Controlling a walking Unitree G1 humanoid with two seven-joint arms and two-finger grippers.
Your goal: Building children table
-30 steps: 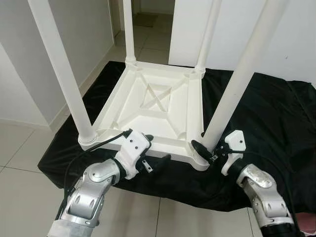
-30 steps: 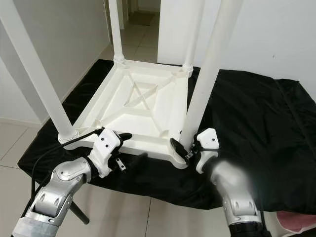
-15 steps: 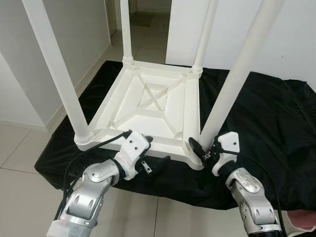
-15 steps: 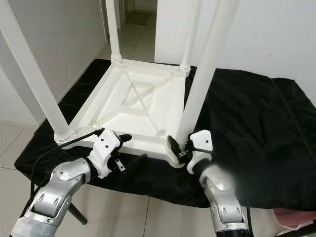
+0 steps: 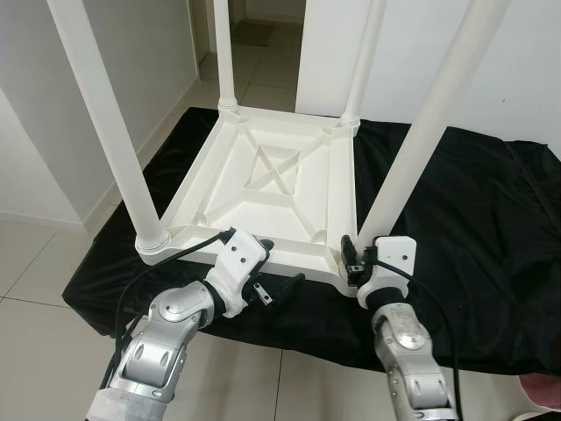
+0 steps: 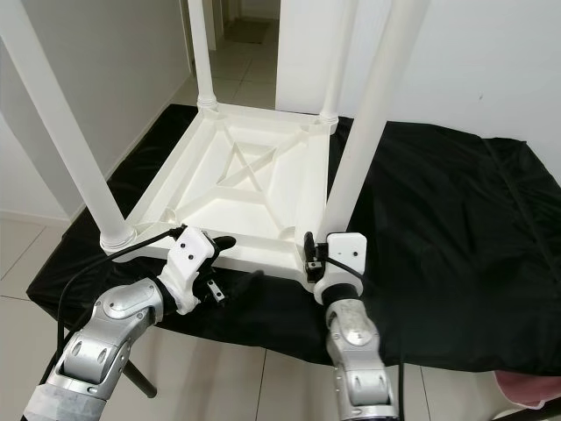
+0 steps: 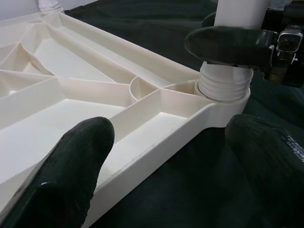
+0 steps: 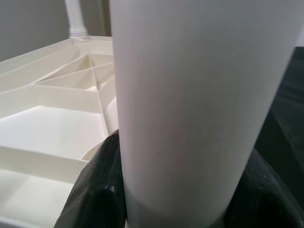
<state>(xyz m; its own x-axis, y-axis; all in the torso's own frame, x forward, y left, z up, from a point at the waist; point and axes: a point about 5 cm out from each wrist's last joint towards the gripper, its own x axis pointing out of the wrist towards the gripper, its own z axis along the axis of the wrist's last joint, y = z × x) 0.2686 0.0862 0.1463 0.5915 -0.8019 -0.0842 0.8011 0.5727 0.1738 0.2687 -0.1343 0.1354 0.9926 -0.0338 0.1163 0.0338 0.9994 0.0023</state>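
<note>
The right gripper (image 5: 353, 260) is closed around the base of the near right leg (image 5: 421, 132), one black finger on each side of the white tube just above its ribbed collar, as the right wrist view shows with the tube pressed between the two dark pads. Across from it, the left gripper (image 5: 279, 274) straddles the near edge of the upturned tabletop (image 5: 272, 189) with its fingers spread: one finger (image 7: 71, 166) lies over the rim inside a ribbed compartment of the underside, the other (image 7: 268, 156) is outside above the black cloth (image 5: 456, 202), and neither visibly clamps the plastic. The white plastic children's table lies upside down on the cloth-covered surface, with all four legs standing in its corner sockets: the near left leg (image 5: 105, 123) beside the left arm, and the two far legs (image 5: 226, 53) rising toward the doorway. A tiled floor (image 5: 44, 263) surrounds the work area. The step in hand looks like seating or tightening the last leg in its socket, with the left gripper placed to steady the tabletop against the twist or push. If so, the next move calls for the right gripper to turn or press the leg down along its own axis while keeping it upright, and for the left to bear on the rim so the tabletop does not slide on the cloth; whether the collar is already fully home cannot be told.
</note>
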